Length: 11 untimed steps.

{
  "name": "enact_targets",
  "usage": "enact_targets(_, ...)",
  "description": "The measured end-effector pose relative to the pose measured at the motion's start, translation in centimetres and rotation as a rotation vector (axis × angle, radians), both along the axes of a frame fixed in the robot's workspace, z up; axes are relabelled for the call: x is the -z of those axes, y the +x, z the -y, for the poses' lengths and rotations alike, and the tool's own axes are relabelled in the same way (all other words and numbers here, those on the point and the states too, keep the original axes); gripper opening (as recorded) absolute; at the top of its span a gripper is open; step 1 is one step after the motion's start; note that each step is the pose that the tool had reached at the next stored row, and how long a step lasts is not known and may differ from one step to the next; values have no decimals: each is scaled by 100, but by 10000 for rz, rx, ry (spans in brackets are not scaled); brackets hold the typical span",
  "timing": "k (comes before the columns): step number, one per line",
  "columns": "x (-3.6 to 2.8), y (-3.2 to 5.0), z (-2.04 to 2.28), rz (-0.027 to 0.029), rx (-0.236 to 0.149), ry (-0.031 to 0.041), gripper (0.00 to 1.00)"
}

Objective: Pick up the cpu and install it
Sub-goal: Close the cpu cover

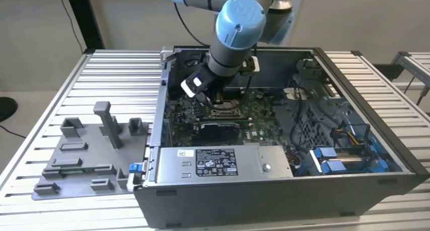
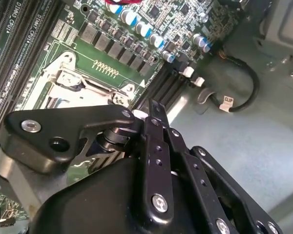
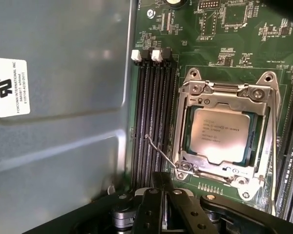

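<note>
— Where is the cpu [image 3: 219, 134] to be found?

— In the first wrist view it is seen lying flat on the board [image 3: 234, 29], silver top up, seated inside the frame [image 3: 224, 92], which is folded down around its edges. Nothing is carried to it or away from it.

— And how is the gripper [image 3: 158, 178] set?

— Its jaws are pressed together, and nothing is seen between them. In the exterior view it is reached down into the open case [image 1: 282, 190]. In the first wrist view it is placed just beside the frame, over the slots [image 3: 154, 112], with the free end of the thin wire lever [image 3: 156, 146] close in front of its tip. Whether the lever is touched cannot be told.

— Which step is judged to be in hand?

— Picking up and seating are judged to be done, since the cpu is bedded squarely under the frame. Locking is judged to be in hand: the lever appears raised and tilted off the board, not tucked under a catch, so the frame is not yet clamped.

— What is called for by the next move?

— As a judgement only, a steady push on the wire is called for, down and sideways toward its catch. The wire is thin and springy, so it is easily lost from a closed tip, and contact must be well centred. The load is to be borne by the lever alone. The cpu top, the slots and the small parts nearby are to be spared.
</note>
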<state>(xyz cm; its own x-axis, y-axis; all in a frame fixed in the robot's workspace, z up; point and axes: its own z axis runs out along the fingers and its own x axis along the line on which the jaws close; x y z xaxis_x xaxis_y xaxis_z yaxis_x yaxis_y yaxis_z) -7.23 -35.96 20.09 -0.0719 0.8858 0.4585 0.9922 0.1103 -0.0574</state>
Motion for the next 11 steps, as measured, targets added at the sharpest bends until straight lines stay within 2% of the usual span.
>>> enact_targets(11, 67, 123, 0, -1, 0, 4, 0)
